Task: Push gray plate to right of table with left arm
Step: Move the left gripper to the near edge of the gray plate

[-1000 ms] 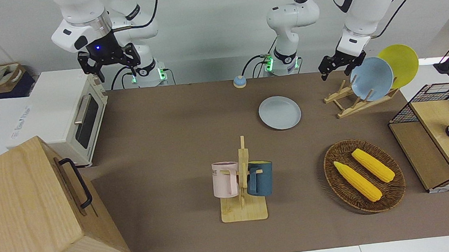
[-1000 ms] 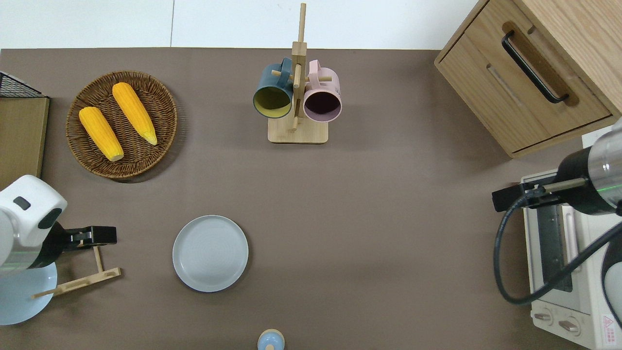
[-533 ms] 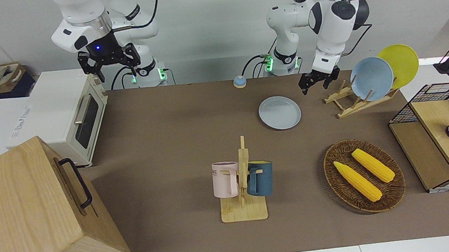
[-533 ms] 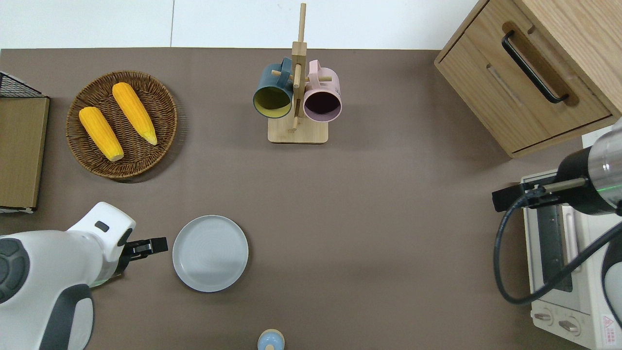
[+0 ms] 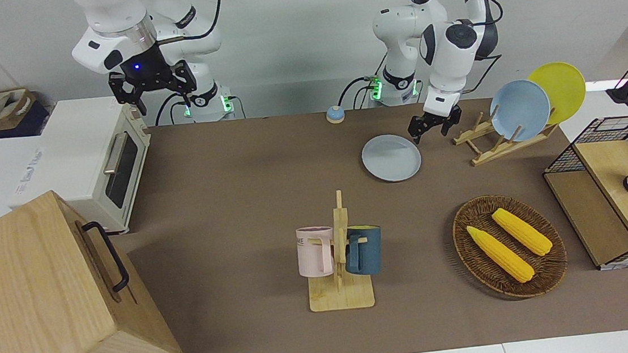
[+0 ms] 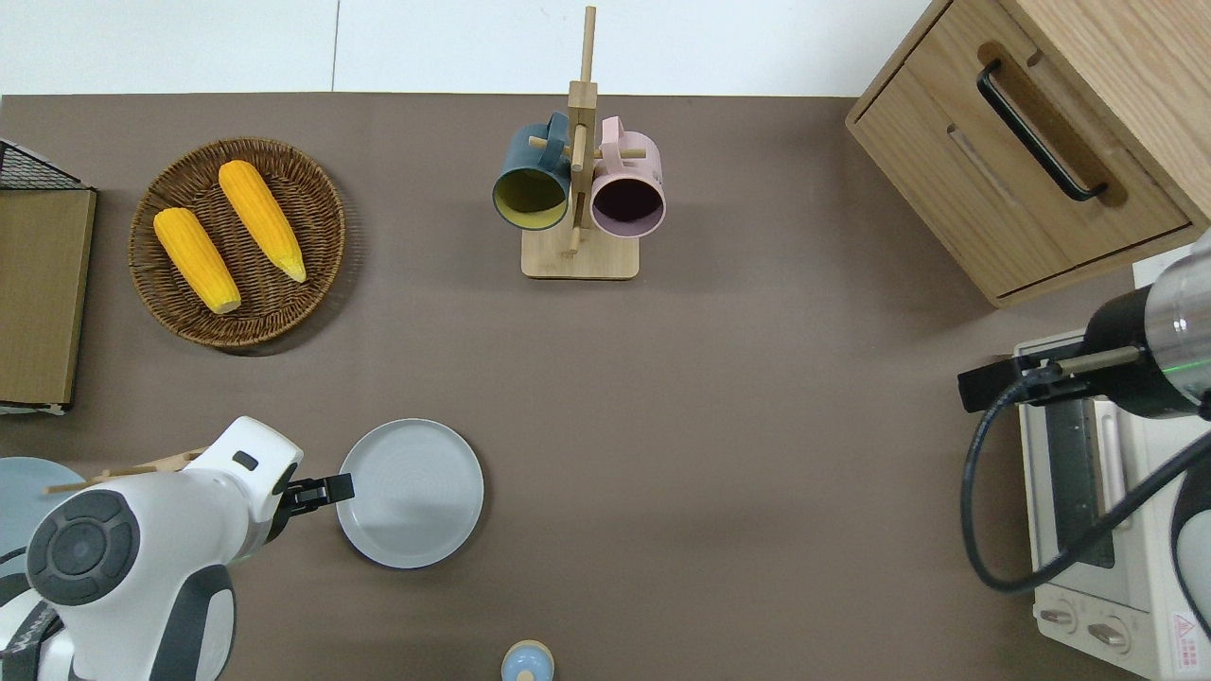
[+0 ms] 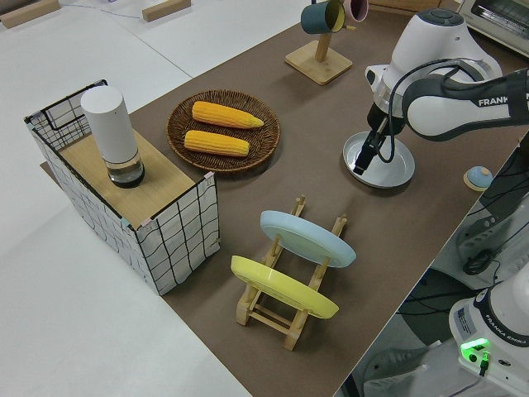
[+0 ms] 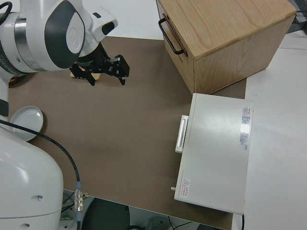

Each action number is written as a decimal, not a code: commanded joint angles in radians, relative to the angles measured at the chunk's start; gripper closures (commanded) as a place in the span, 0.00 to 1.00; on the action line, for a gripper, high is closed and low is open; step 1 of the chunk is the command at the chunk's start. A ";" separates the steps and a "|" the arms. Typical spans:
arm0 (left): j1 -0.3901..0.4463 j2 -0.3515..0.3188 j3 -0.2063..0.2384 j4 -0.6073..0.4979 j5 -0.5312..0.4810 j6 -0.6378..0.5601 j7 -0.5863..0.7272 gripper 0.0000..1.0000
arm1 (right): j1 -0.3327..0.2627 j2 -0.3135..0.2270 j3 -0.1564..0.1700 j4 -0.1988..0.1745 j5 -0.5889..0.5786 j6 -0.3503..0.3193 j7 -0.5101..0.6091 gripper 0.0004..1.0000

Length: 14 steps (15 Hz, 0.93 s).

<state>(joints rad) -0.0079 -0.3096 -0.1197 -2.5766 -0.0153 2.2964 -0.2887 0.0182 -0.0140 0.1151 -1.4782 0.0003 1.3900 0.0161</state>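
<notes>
The gray plate (image 5: 391,158) (image 6: 410,493) (image 7: 380,163) (image 8: 27,122) lies flat on the brown table (image 5: 237,206), near the robots and toward the left arm's end. My left gripper (image 5: 433,126) (image 6: 331,491) (image 7: 364,157) is near the plate's rim, on the side toward the left arm's end of the table. Its tip overlaps the rim in the overhead view; whether it touches I cannot tell. My right gripper (image 5: 165,101) (image 8: 106,79) is parked and open, holding nothing.
A wooden rack holds a sky-blue plate (image 5: 518,110) and a yellow plate (image 5: 559,89) close beside the left arm. A basket of corn (image 5: 510,244), a mug stand (image 5: 339,254), a small bell (image 5: 335,114), a toaster oven (image 5: 102,161) and a wooden drawer box (image 5: 46,302) also stand here.
The left arm swung from over the plate rack toward the gray plate and came down toward its rim. The plate and the right arm have not moved.
</notes>
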 commanded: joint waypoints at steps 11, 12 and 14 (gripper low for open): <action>-0.006 0.099 -0.063 -0.126 -0.006 0.236 -0.081 0.00 | -0.020 -0.003 0.017 0.009 0.004 -0.016 0.013 0.02; -0.003 0.104 -0.063 -0.129 -0.003 0.245 -0.081 0.00 | -0.020 -0.003 0.015 0.009 0.006 -0.016 0.013 0.02; 0.000 0.107 -0.063 -0.131 0.000 0.250 -0.079 0.06 | -0.020 -0.003 0.015 0.009 0.004 -0.016 0.013 0.02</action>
<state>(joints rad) -0.0078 -0.2041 -0.1838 -2.6852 -0.0153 2.5085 -0.3577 0.0181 -0.0140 0.1151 -1.4782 0.0003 1.3900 0.0161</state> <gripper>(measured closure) 0.004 0.013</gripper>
